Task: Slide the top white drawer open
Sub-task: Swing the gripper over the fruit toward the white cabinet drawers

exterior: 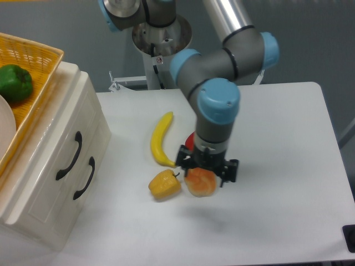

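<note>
Between the pincer [206, 176] and the top white drawer [52, 149] on its left we see three things lying on the surface [277, 138]: an orange-brown bread roll right under the pincer, a yellow pepper [164, 184] just beside that, and a banana [161, 139] a little farther back. Beyond these, toward the drawer's black handle [69, 156], the surface lies bare, so we find open room in front of the drawer face. To the pincer's right and on the near side the surface is open as well, while a red object [189, 141] sits half hidden just behind the wrist.
</note>
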